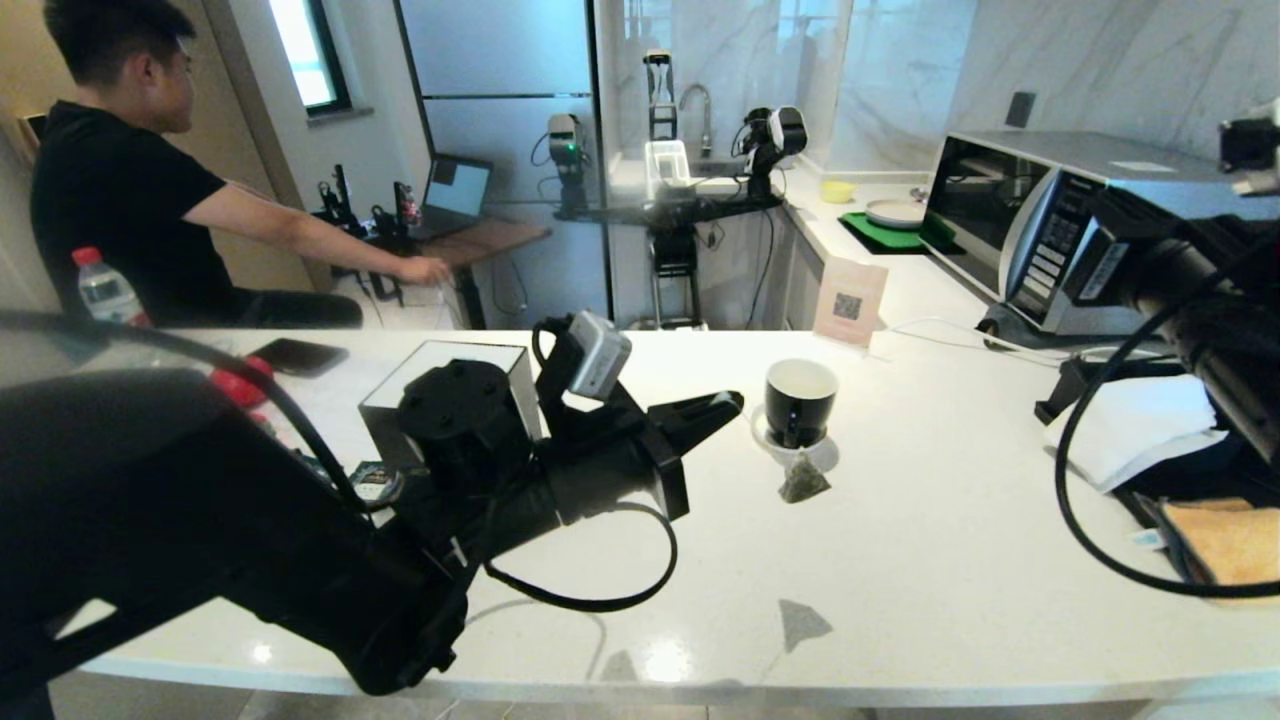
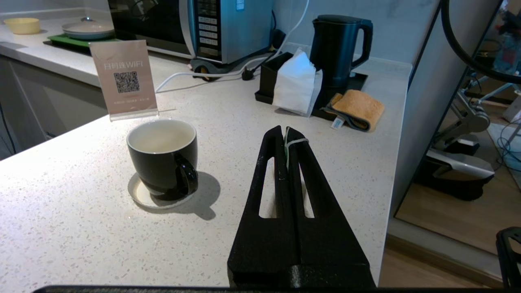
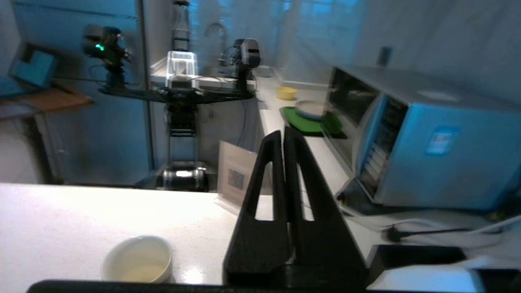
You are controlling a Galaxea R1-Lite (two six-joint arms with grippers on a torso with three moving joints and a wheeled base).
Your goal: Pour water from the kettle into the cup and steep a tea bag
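Jaws on our left gripper (image 2: 285, 132) are pressed together on the thin white string of the tea bag (image 1: 803, 478), which hangs just in front of the cup (image 1: 800, 400) with its lower tip in the air, well above the worktop (image 1: 900, 560). Jaws on our right gripper (image 3: 283, 136) are closed flat on nothing, raised above the worktop at its right side.

Going from largest to smallest, we count 1 person (image 1: 120, 190) seated beyond the worktop's far left edge, 1 microwave (image 1: 1040, 225) at the far right, and 1 white cube tissue box (image 1: 445, 395) just behind our left arm. 1 kettle (image 2: 340, 49) stands on a black tray (image 2: 358, 81) well apart from the cup, with white tissue (image 2: 295, 83) and 1 folded orange cloth (image 2: 360, 109) before it. 1 WiFi sign (image 2: 124, 77) stands just behind the cup. 1 cup sits on 1 white saucer (image 2: 138, 195), pale liquid inside. Nothing lies between tea bag and cup.
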